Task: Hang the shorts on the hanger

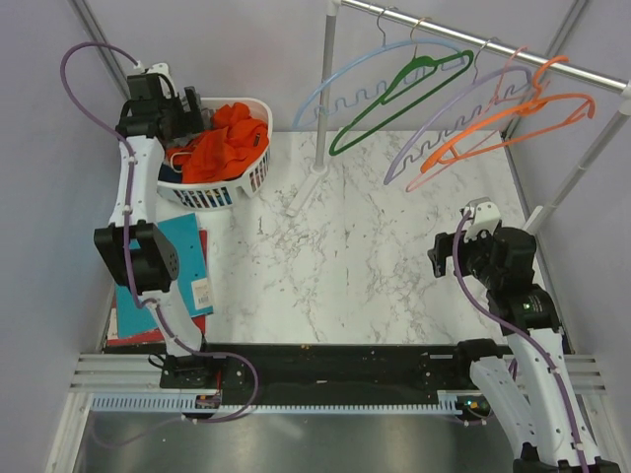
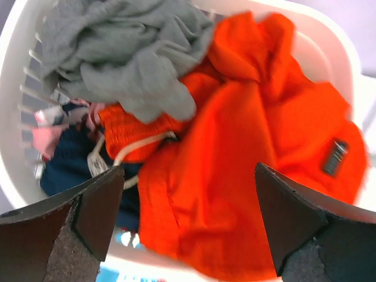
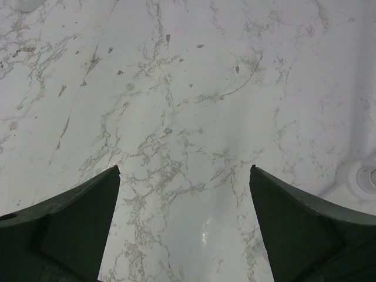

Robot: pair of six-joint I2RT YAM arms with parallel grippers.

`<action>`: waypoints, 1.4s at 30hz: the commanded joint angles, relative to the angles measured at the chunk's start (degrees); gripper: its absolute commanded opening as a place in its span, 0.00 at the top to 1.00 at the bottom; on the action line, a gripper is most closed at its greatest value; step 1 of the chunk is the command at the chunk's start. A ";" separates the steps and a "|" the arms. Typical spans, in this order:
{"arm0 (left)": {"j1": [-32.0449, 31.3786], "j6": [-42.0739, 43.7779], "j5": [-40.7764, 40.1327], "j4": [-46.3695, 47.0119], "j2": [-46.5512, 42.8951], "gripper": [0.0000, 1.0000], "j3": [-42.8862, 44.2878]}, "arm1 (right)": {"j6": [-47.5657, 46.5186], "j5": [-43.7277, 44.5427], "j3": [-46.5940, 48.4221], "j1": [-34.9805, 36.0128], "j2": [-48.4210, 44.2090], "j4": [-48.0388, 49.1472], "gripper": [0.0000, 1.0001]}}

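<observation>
The grey shorts [image 2: 123,53] lie in the basket [image 2: 329,35] beside orange clothing [image 2: 247,176] whose dark label [image 2: 336,157] is too blurred to read. The blue hanger [image 1: 335,74] hangs on the rail [image 1: 493,44]. The fingers of the left gripper [image 2: 188,176] and the right gripper [image 3: 185,170] are spread apart.

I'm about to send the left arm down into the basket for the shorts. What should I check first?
1. Left gripper open: ok, jaws wide apart, holding nothing.
2. Aimed at the shorts: not ok. It is centred on the orange garment; the grey fabric lies toward the upper left of the wrist view.
3. Shorts free to lift: cannot tell. The grey bundle lies on top in the basket, but any tangling is hidden.
4. Hanger ready: ok, the light-blue one hangs on the rail.
5. Right gripper out of the way: ok, open over the table.
</observation>
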 commanded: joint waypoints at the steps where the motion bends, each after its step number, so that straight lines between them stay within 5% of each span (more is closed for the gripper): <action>1: 3.81 -2.14 0.74 9.18 7.11 0.03 5.47 | -0.71 -2.52 2.56 -0.14 1.60 0.83 0.02; 14: 4.70 1.98 4.08 22.81 20.22 0.05 9.69 | -2.29 -6.56 3.53 -0.14 6.61 -0.04 0.02; 18: 4.88 2.07 5.31 22.73 21.63 0.38 12.24 | -2.56 -7.27 3.53 -0.23 6.35 -0.13 0.02; 21: 5.05 1.81 6.45 21.77 20.15 0.98 13.47 | -2.64 -7.36 3.53 -0.23 5.91 -0.22 0.02; 42: 5.06 -8.28 16.65 27.12 -7.44 0.98 22.96 | -3.17 -9.29 5.20 -0.23 -0.68 -0.40 0.02</action>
